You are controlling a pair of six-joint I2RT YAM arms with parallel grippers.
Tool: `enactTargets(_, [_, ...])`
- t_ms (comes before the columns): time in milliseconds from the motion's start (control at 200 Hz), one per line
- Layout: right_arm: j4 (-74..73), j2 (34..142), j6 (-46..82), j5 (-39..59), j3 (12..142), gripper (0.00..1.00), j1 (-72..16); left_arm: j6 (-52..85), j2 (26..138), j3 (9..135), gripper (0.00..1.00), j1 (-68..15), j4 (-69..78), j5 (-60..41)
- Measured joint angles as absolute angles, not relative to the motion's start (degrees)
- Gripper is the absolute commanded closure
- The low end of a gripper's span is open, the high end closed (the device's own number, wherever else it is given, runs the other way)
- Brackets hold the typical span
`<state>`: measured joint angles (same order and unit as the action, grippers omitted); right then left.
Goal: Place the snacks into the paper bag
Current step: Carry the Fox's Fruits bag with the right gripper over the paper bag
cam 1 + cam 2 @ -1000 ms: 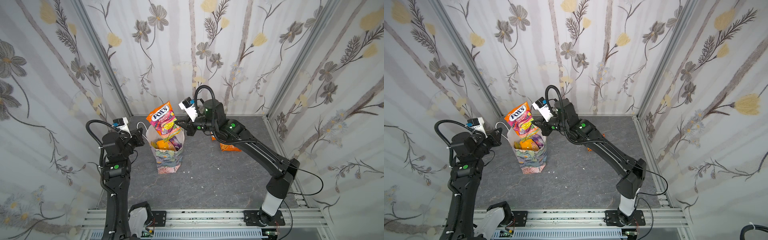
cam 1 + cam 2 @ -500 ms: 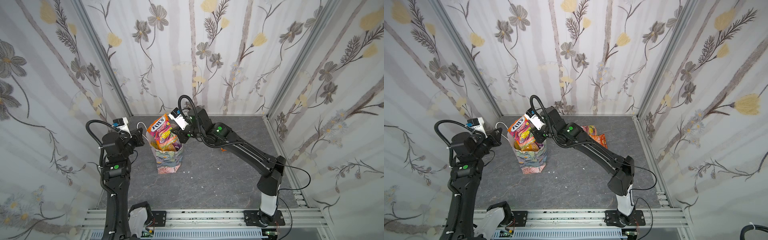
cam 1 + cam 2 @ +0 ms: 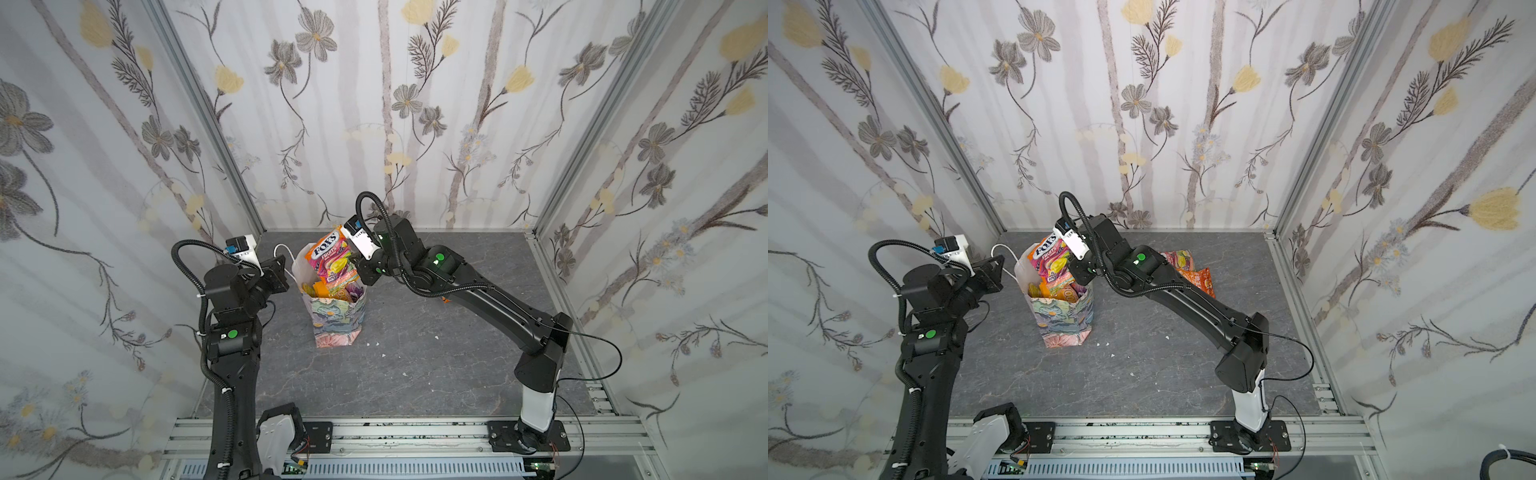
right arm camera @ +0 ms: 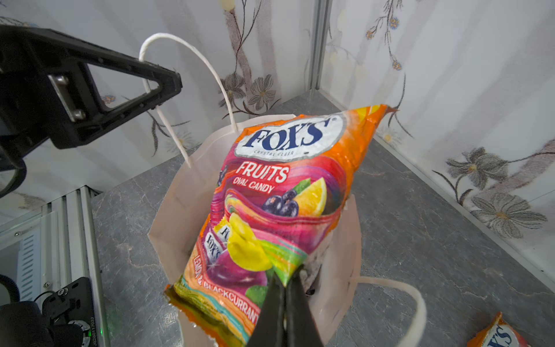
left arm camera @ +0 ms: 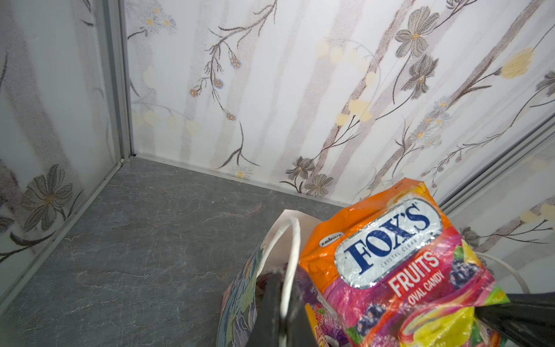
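Top view: right arm (image 3: 478, 291) stretches left to centre. The right gripper (image 3: 355, 271) is clamped shut on the candy pouch (image 3: 330, 257), which sticks out of the paper bag (image 3: 338, 320). The left gripper (image 3: 286, 269) pinches the bag's handle (image 3: 282, 249).

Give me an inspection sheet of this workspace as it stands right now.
Surface: grey stone-look table.
Job's things: bag upright, several packs inside; candy pack tilted over its mouth; two loose packs behind the right arm.
Clutter: small white scraps near the bag.
Grippers: left gripper shut on the bag's handle; right gripper shut on the candy pack.
Cables: black hoses loop over both wrists.
Surroundings: floral walls, metal rail in front.
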<state>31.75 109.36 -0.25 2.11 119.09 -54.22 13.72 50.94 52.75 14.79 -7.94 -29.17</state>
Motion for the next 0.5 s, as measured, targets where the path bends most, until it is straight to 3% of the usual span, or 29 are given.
enactTargets(500, [34.17,114.19,-0.84,2.66,127.50,1.00,-54.37,13.72,50.61,52.73,0.94,14.79,-7.92,-29.15])
